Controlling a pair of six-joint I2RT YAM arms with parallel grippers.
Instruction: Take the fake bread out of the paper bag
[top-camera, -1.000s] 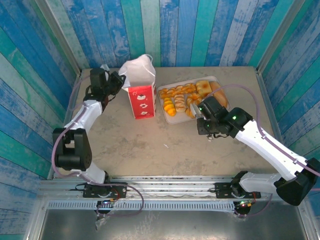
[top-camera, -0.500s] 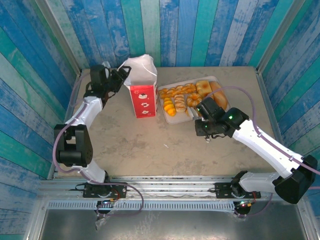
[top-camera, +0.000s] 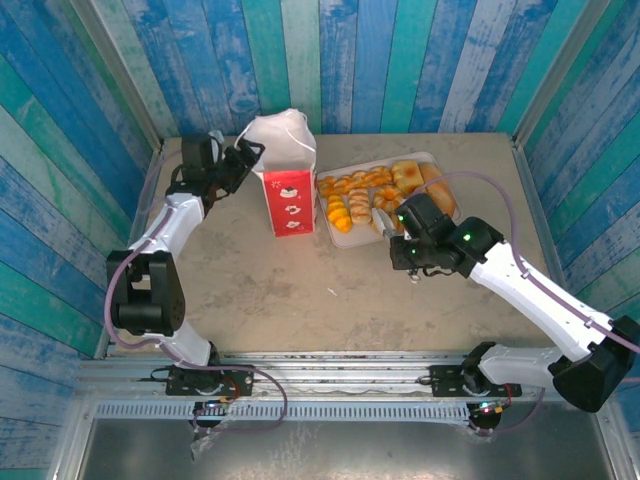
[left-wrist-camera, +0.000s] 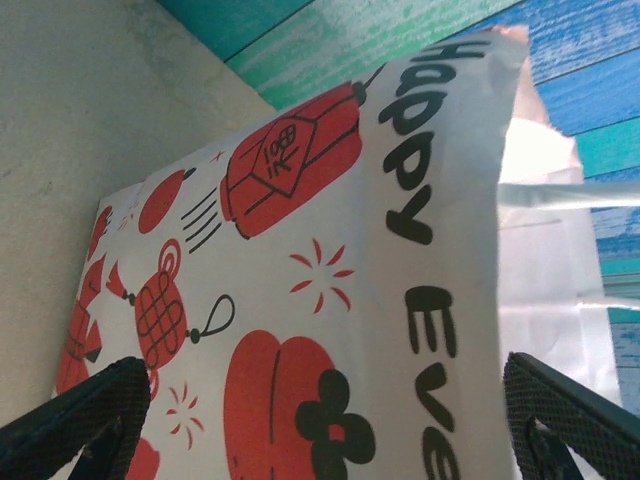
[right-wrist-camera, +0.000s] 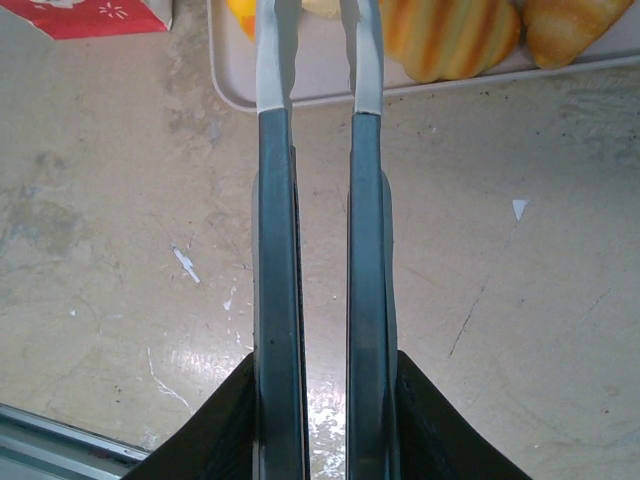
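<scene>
My left hand (top-camera: 244, 157) is spread wide, flanking the upper part of the paper bag (top-camera: 285, 200), which stands upright on the worktop (top-camera: 300, 290). Right of it, fake bread (top-camera: 372, 192) crowds the white tray (top-camera: 328, 238). My right hand (top-camera: 402, 222) pinches the metal tongs (right-wrist-camera: 275, 250), their tips over the tray's edge. I judge the job mostly done, but I cannot see inside the bag.

On my feed the paper bag (left-wrist-camera: 330, 300) is white, printed with red lanterns, knots and sparks plus black lettering. The fake bread (right-wrist-camera: 450, 35) is glossy golden-orange to tan, some pieces striped, on a pale tray (right-wrist-camera: 225, 90). The tongs (right-wrist-camera: 280, 250) are dark blue-grey turning silver-grey, and the wall planks (top-camera: 380, 60) are blue, teal and white.
</scene>
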